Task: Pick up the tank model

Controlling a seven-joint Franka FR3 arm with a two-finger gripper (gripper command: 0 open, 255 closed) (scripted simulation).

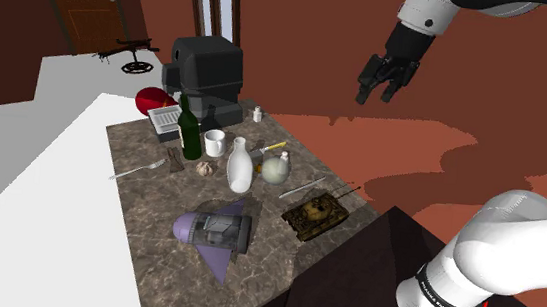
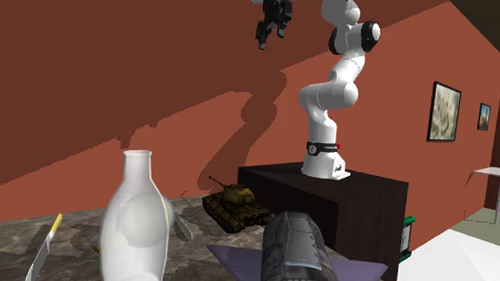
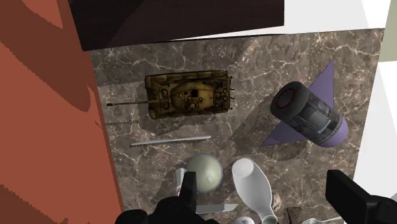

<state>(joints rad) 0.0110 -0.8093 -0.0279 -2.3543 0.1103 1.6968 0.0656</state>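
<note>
Well below the wide-open, empty hand (image 1: 378, 92), tank model (image 1: 318, 213) on the table (image 1: 264, 252).

**Colours on the brown-grey marbled stone tabletop (image 1: 152, 203)**

Pale veins thread the stone. By the edge nearest the stand sits the olive-and-tan mottled tank model (image 1: 319, 212), and beside it a lilac-winged rocket toy (image 1: 217, 231) with a dark grey body and a red ring. Mid-table stand a plain white bottle (image 1: 240, 165) and a dark green bottle (image 1: 190, 131). At the far corner is something deep red (image 1: 152, 99), perhaps a bowl.
</note>
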